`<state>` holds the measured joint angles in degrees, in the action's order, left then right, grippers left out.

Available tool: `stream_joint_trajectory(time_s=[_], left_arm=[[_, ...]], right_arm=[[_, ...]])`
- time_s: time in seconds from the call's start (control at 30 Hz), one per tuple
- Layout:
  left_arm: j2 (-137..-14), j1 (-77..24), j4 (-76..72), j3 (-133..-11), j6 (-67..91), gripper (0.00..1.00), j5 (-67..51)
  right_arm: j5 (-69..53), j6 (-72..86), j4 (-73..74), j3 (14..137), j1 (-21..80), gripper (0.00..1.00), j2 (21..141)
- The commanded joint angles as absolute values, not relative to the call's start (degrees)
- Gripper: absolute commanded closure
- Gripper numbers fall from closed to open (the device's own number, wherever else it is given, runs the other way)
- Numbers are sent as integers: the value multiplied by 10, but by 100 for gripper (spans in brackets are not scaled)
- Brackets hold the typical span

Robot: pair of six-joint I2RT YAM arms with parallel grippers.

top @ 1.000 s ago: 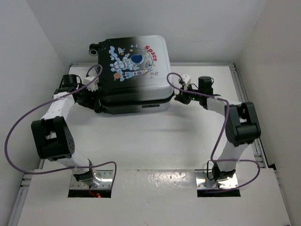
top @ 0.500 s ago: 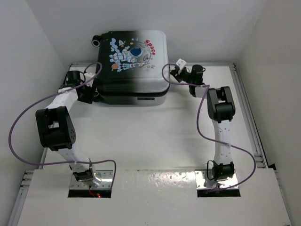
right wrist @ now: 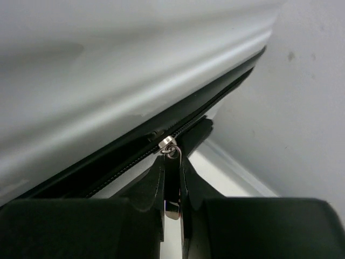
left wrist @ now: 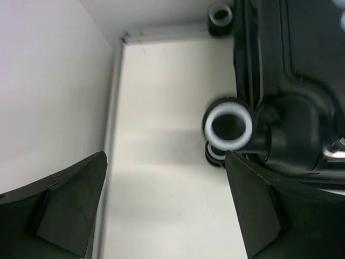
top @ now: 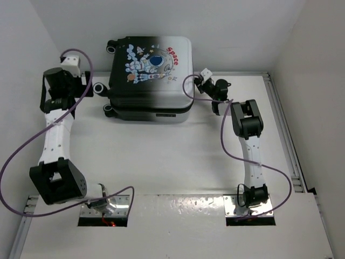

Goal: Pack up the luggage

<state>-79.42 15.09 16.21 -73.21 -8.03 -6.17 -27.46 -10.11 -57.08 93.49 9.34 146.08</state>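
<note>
Finds the luggage (top: 151,81) lying flat at the far middle of the desk (top: 161,162), closed, with the printed shell up. Shows an astronaut and the word "Space" on that shell, black on the left and fading to white on the right. Runs its long axis left to right: wheeled end pointing left, the opposite end pointing right toward the right arm. Carries three black casters (top: 99,88) along the left end, one at the far corner and two nearer. Turns one long side toward the near edge of the desk, with the dark zipper band running along it.

Places the left fingers (left wrist: 73,208) just left of the wheeled end, aimed at it. Spreads them wide, with nothing held between them. Frames, in the left wrist view, one white-rimmed caster ahead of the gap, closer to the finger on the luggage side. Cannot tell whether that finger touches the shell.

Brings the right fingers (right wrist: 148,197) up against the right end of the luggage, near the middle of that end. Presses them together on the metal zipper pull (right wrist: 171,189), pinching the tab so that it stands straight out from the slider (right wrist: 168,143). Sets the slider on the zipper track, in the dark seam below the pale shell.
</note>
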Motion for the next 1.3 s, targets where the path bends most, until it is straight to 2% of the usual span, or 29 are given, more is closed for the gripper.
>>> stream_joint_trajectory(time_s=[0.0,0.07,0.23,0.47,0.6,0.7,0.77,0.93,1.03,1.17,1.27], left_arm=[[-759,177,144,-753,-48,4,-89],[-744,188,158,-745,-55,4,-156],[-667,201,233,-694,-147,5,-285],[-597,201,391,-665,-341,7,-379],[-565,195,455,-654,-413,10,-409],[-565,156,496,-649,-466,14,-409],[-565,128,502,-643,-466,20,-397],[-613,-7,502,-623,-476,28,-317],[-647,-80,469,-606,-439,28,-267],[-667,-146,335,-573,-337,29,-217],[-675,-228,262,-543,-259,36,-144]], right_arm=[[-322,-30,-591,848,119,100,1384],[-350,13,-629,781,149,100,1352],[-414,73,-678,715,222,100,1289],[-414,166,-671,742,325,100,1274],[-397,224,-607,757,364,100,1251],[-341,185,-519,731,352,100,1221],[-288,180,-490,742,317,100,1226],[-166,199,-378,829,252,100,1274],[-177,231,-391,828,236,100,1276],[-204,256,-415,806,250,100,1268],[-215,251,-425,801,261,100,1271]])
